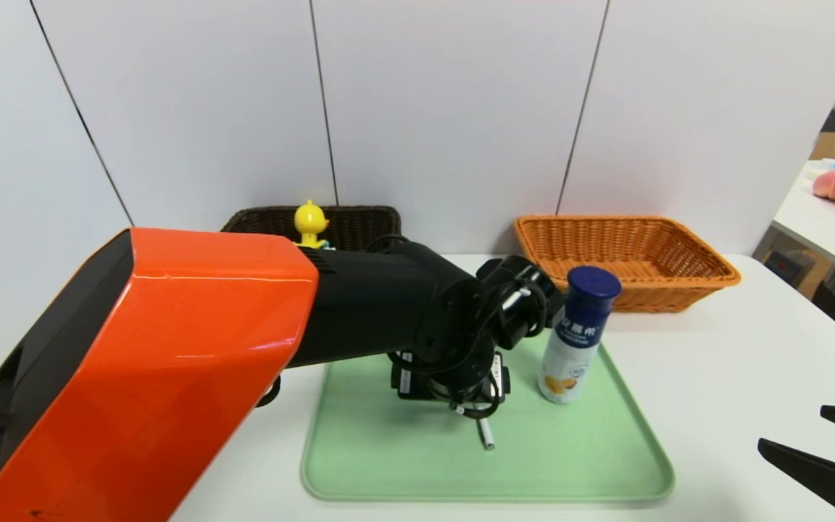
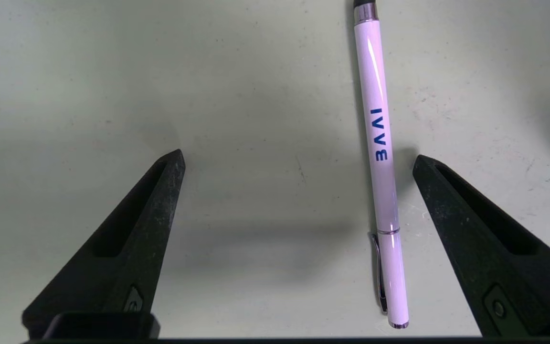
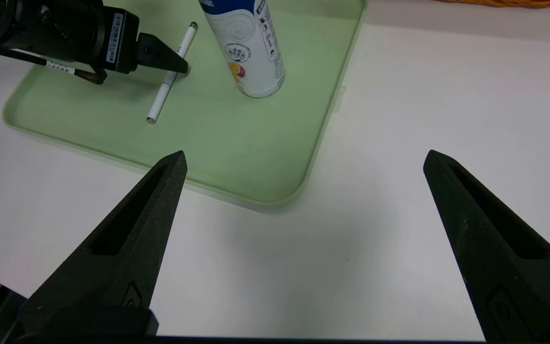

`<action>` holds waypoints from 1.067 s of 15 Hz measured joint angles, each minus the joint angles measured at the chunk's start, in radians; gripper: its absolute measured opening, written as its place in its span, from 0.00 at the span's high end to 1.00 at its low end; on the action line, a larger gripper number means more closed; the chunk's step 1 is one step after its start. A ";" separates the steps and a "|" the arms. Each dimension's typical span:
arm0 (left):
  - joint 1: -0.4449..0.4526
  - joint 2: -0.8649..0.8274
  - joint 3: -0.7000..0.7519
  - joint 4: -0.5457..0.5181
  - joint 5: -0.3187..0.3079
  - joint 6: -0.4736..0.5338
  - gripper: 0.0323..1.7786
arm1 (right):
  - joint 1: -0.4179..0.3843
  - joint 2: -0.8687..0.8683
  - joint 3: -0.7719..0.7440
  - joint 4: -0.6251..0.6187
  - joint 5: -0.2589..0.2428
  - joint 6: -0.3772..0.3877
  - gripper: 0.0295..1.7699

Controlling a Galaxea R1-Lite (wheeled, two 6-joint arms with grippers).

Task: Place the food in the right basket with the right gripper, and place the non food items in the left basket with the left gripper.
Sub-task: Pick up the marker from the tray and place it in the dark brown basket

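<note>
A white pen point(image 2: 382, 167) lies flat on the green tray point(image 1: 403, 464). My left gripper point(image 2: 299, 160) hovers low over it, open, and the pen lies between the fingers, close to one of them, touching neither. In the head view the left wrist hides most of the pen point(image 1: 486, 435). A white drink bottle point(image 1: 577, 341) with a blue cap stands upright on the tray just right of that wrist. A yellow duck toy point(image 1: 310, 221) sits in the dark left basket point(image 1: 359, 221). The orange right basket point(image 1: 678, 250) holds nothing visible. My right gripper point(image 3: 304, 156) is open over bare table off the tray's near right corner.
Both baskets stand at the back against the white wall. The orange left arm point(image 1: 171, 348) reaches across the table's left half. A second table point(image 1: 823, 232) at far right carries plush peaches and a water bottle.
</note>
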 joint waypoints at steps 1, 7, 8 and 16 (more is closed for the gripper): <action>0.000 0.000 0.001 0.000 0.001 0.000 0.05 | 0.000 0.000 0.000 0.000 0.000 0.000 0.03; -0.001 0.001 0.001 0.000 0.001 0.000 0.31 | 0.000 0.000 -0.003 0.000 0.000 -0.001 0.03; -0.001 0.001 0.001 0.000 0.002 0.000 0.39 | 0.000 0.000 -0.003 0.000 0.000 -0.001 0.03; -0.001 0.001 0.002 -0.001 0.004 -0.001 0.98 | -0.001 -0.010 -0.002 0.000 0.000 0.000 0.03</action>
